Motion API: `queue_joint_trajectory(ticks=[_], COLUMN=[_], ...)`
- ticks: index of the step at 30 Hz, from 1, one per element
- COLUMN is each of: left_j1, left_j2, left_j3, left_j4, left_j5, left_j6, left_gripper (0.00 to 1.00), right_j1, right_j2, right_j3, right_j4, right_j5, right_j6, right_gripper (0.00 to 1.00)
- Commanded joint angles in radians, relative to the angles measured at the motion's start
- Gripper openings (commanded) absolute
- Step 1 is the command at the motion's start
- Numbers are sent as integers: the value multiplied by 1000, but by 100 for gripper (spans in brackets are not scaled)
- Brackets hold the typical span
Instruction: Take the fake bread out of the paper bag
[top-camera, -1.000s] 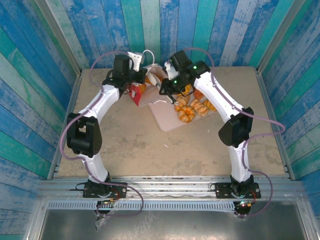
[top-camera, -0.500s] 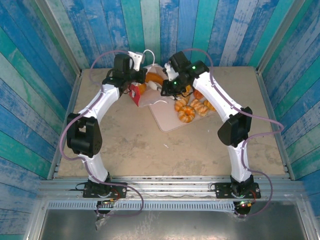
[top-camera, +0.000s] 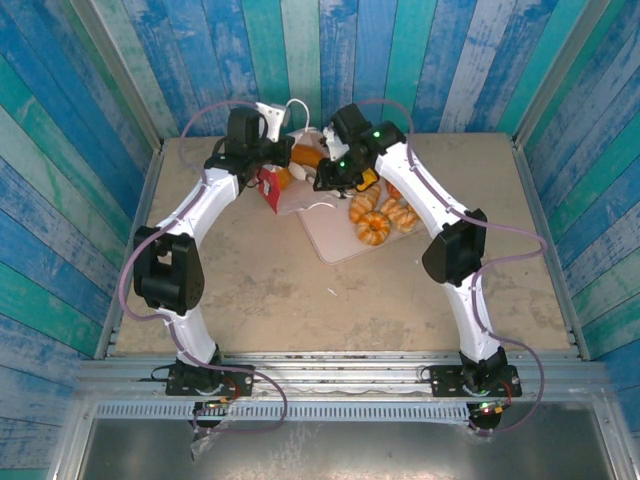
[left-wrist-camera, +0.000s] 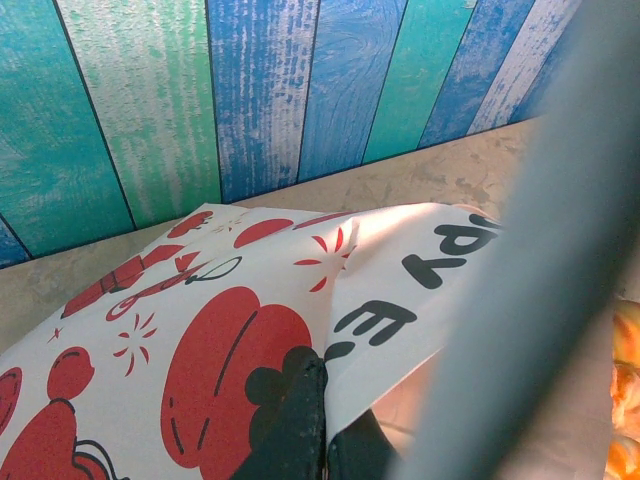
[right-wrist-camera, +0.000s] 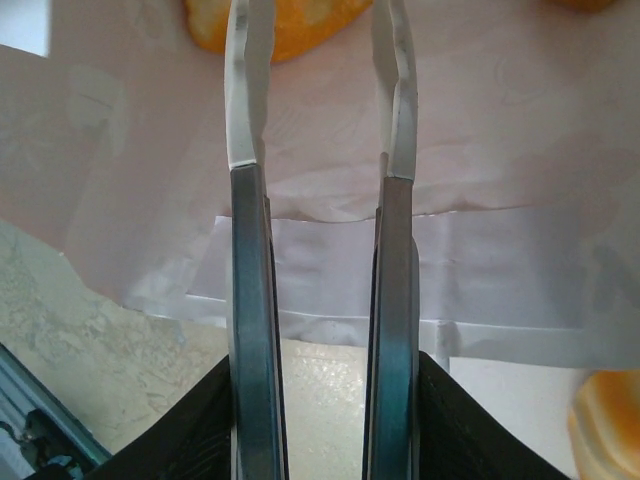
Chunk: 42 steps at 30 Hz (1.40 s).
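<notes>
Table (top-camera: 250, 290) was viewed from above. The paper bag (top-camera: 272, 187) was largely hidden under both wrists, though a red corner and a white cord handle (top-camera: 296, 106) could be made out. In the left wrist view the bag's printed wall was seen close up, its edge pinched flat in the closed left gripper (left-wrist-camera: 326, 410); the right side was covered by a grey blur. The pale tray (top-camera: 335, 245) was noted just beside the bag, with several pieces of fake bread (top-camera: 374, 227) on it. Over the bag's white inside — right wrist view — the right gripper (right-wrist-camera: 315, 60) was held parted, nothing between its fingers. One orange piece was seen just beyond the tips, partly cut off.
</notes>
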Motion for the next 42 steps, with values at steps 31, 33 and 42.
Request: queue_joint_trajectory(ticks=[31, 33, 42], left_j1=[-28, -28, -30], left_j2=[-118, -117, -111], left_j3=[-75, -75, -70], left_j4=[53, 52, 53], left_j5=[40, 42, 64], left_j6=[-26, -26, -30], left_gripper=[1, 1, 1], right_j1=[4, 4, 4], right_j2=[120, 129, 171], right_j3=[-87, -85, -50], right_j4=[266, 289, 332], right_j5=[-294, -298, -249], right_j6=[289, 305, 372], right_gripper=[49, 49, 51])
